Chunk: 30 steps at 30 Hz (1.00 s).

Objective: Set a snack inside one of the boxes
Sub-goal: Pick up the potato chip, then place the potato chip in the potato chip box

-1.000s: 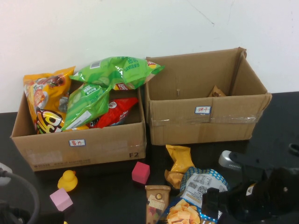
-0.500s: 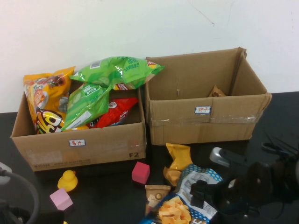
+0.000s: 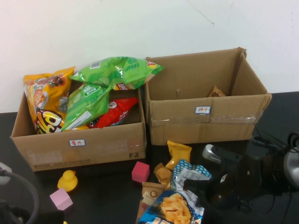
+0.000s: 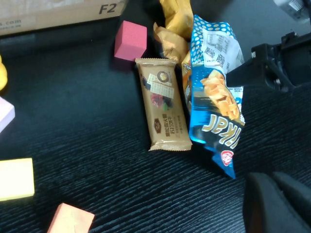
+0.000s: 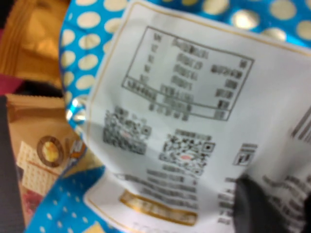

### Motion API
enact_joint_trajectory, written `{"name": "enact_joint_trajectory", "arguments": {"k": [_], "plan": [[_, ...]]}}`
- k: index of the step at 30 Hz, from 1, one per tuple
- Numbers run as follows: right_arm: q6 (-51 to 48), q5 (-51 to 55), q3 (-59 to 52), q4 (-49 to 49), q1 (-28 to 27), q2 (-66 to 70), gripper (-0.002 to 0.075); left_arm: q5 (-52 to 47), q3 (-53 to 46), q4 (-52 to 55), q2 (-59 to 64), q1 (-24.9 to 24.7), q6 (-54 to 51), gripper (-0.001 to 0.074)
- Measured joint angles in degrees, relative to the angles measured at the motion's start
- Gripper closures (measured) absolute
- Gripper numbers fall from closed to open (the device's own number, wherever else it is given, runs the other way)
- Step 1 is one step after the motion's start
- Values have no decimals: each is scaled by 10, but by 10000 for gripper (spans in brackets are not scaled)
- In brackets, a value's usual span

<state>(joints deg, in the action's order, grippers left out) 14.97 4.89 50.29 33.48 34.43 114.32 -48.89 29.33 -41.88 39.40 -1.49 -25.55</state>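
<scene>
My right gripper (image 3: 195, 187) is closing on the upper end of a blue snack bag (image 3: 174, 208), which lies tilted on the black table in front of the right cardboard box (image 3: 205, 123). The bag also shows in the left wrist view (image 4: 214, 102), with the right gripper (image 4: 240, 75) at its edge. It fills the right wrist view (image 5: 184, 97), where the right gripper (image 5: 284, 206) is closing on it. The left cardboard box (image 3: 79, 147) holds several chip bags. My left gripper (image 4: 279, 204) is shut and empty, high over the table in front of the left box.
A brown snack bar (image 3: 148, 193) lies beside the bag. A yellow packet (image 3: 180, 154) and a small orange packet (image 3: 163, 173) lie before the right box. A pink cube (image 3: 140, 171), a yellow duck (image 3: 68, 179) and a light pink block (image 3: 61, 199) sit before the left box.
My right gripper has moved left with the blue bag, which has shifted left, now overlapping the brown bar. The left arm has not moved.
</scene>
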Motion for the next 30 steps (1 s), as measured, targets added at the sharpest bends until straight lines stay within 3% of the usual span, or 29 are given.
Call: {"name": "enact_joint_trajectory", "arguments": {"k": [2,6,13,23,30], "plan": [[-1,-2,0,-1,0,0,659,0,0,0,0,0,0,737],[-31,2,3,-6,0,0,695,0,0,0,0,0,0,737],[-96,59,1,-31,0,-52,711,24,0,0,0,0,0,737],[-103,60,1,-70,0,-200,716,72,0,3,0,0,0,737],[-112,42,63,-71,0,-233,716,77,0,102,-9,0,33,737]]}}
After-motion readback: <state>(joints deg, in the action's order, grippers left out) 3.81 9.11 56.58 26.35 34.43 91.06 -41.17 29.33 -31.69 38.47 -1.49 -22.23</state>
